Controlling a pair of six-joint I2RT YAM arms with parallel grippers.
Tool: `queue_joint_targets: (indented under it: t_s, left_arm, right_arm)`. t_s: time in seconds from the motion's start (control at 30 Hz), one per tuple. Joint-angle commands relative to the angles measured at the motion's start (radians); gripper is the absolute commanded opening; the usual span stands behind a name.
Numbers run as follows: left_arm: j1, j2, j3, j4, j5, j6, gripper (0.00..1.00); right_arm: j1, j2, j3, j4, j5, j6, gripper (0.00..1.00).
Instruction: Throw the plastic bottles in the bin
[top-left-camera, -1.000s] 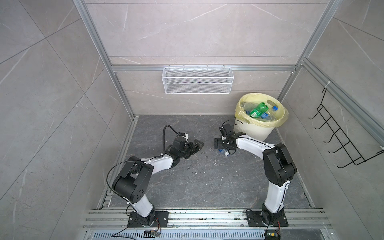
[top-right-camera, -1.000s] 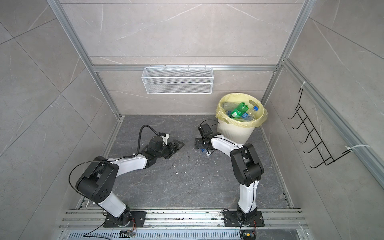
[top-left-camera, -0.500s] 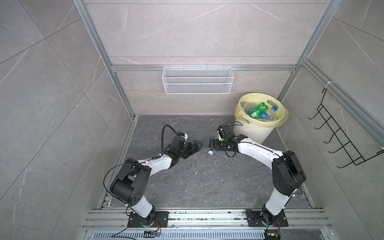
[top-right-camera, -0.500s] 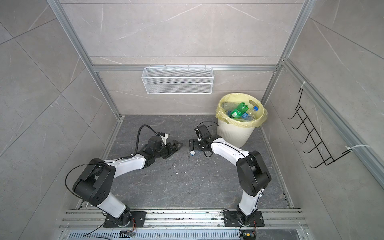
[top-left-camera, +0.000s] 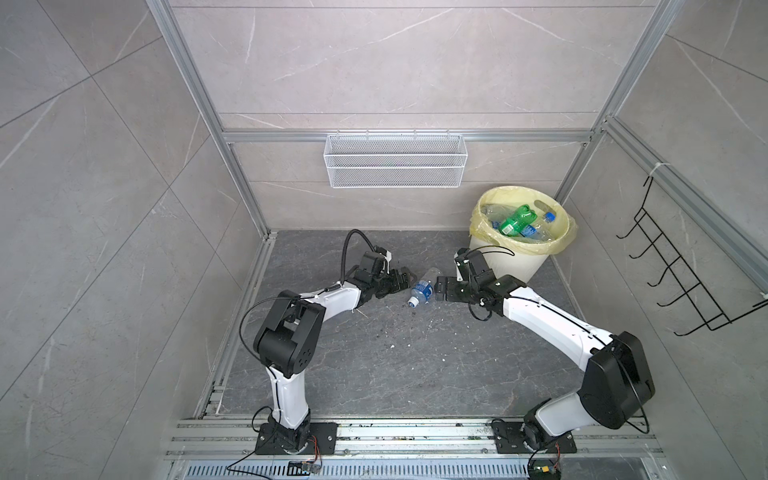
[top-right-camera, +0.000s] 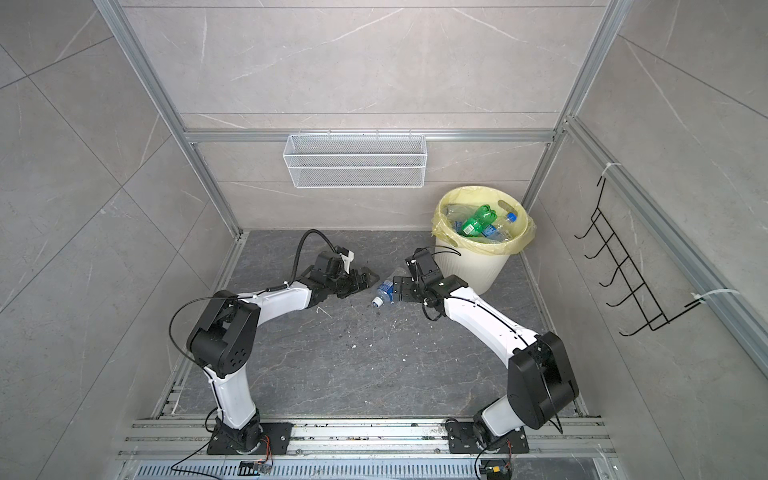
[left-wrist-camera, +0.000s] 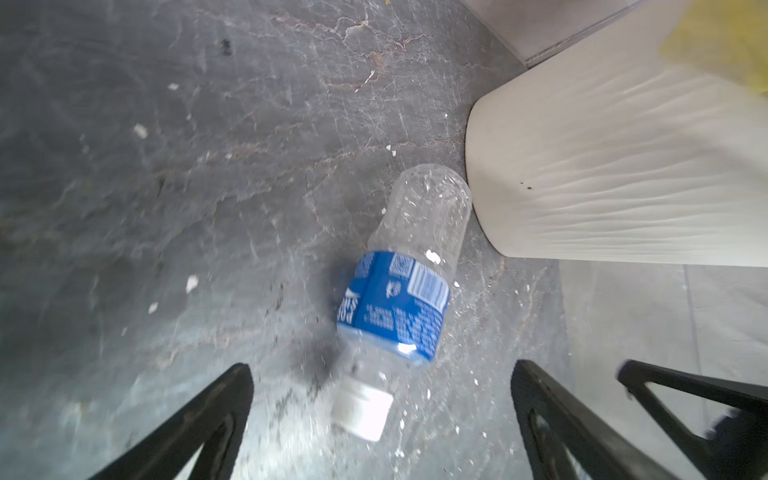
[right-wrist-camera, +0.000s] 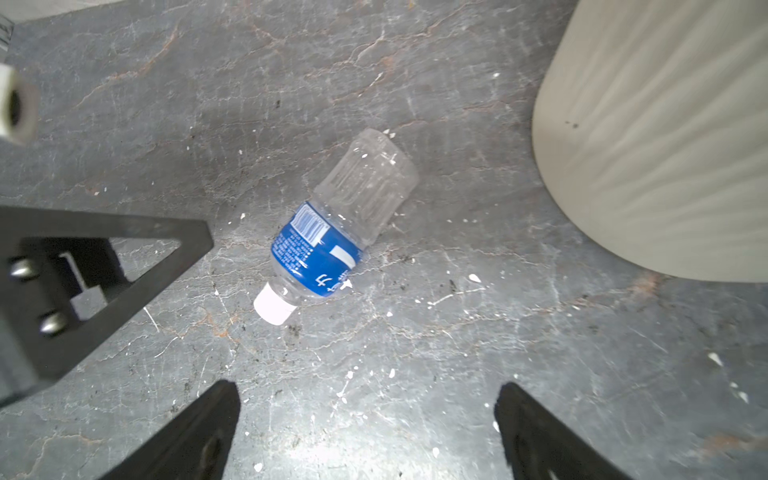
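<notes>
Both tools stood fully open and held nothing. The left tool (top-left-camera: 405, 279) and the right tool (top-left-camera: 441, 289) hung low over the floor (top-left-camera: 374, 365), facing each other, with one clear bottle (top-left-camera: 420, 287) lying on its side between them. Its white cap pointed toward the front edge. Its base lay near the foot of the bin (top-left-camera: 511, 262) without touching it, as the right wrist view showed.

The bin stood in the back right corner of the floor and already held a green bottle (top-left-camera: 515, 218) among clear ones.

The step in hand looked like the pick-up. The left arm should probably take it first, since it hung lower. The other should keep clear so the fingers do not clash.

The jaws should straddle the blue label across the bottle's width and close gently, because thin empty plastic can buckle or slip out. The arm should then lift well above the bagged rim before letting go.
</notes>
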Motion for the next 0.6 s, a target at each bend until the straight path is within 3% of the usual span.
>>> queue_joint_targets:
  t_s: [0.0,0.37,0.57]
  left_arm:
    - [-0.021,0.042,0.08,-0.062,0.045,0.102,1.0]
    - [-0.156,0.216,0.297,-0.179,0.012,0.241,0.99]
    - [-0.179,0.263,0.317,-0.212,-0.033,0.269,0.94]
  right_arm:
    - [-0.032,-0.066,-0.043,-0.024,-0.021,0.019,1.0]
    - [-0.125,-0.2,-0.122,-0.017,-0.1,0.032,1.0]
    - [-0.177,-0.245,-0.157,-0.011,-0.146,0.032,1.0]
